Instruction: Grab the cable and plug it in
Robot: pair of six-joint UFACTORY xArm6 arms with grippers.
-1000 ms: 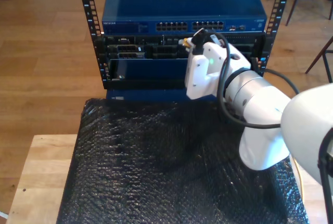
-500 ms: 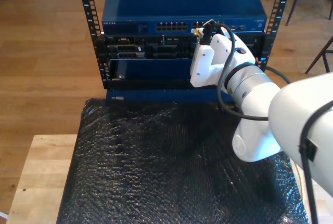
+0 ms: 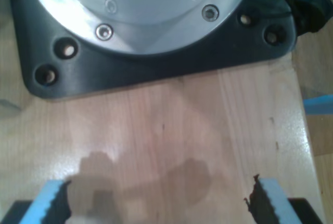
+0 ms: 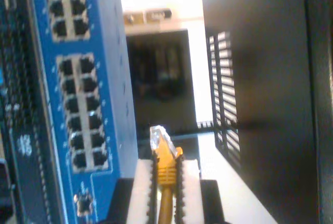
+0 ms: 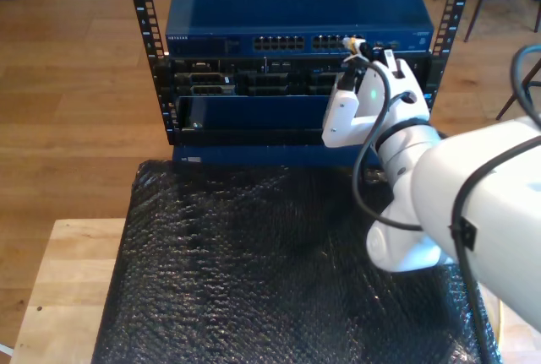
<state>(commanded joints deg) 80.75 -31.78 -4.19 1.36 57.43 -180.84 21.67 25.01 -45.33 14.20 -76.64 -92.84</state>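
My second gripper (image 4: 165,174) is shut on the yellow cable (image 4: 166,164), whose clear plug (image 4: 157,136) sticks out past the white fingers (image 4: 141,187). The plug tip hangs just off the face of the blue switch (image 4: 112,104), beside the end of a block of ports (image 4: 83,109). In the exterior view the same gripper (image 5: 356,51) holds the plug (image 5: 349,42) at the right end of the port row on the blue switch (image 5: 296,9). Over a wooden tabletop (image 3: 171,130), my first gripper (image 3: 161,203) is open with nothing between its blue-padded fingers (image 3: 270,195).
A black arm base plate (image 3: 156,68) with a silver flange lies just ahead of the first gripper. Black rack rails (image 5: 144,35) flank the switch, with darker rack units (image 5: 237,102) below it. A black bubble-wrap mat (image 5: 254,271) covers the table. Chair legs (image 5: 516,94) stand at the exterior view's right.
The second arm has carried the cable plug up and toward the exterior view's right, from below the port row to level with its right end.
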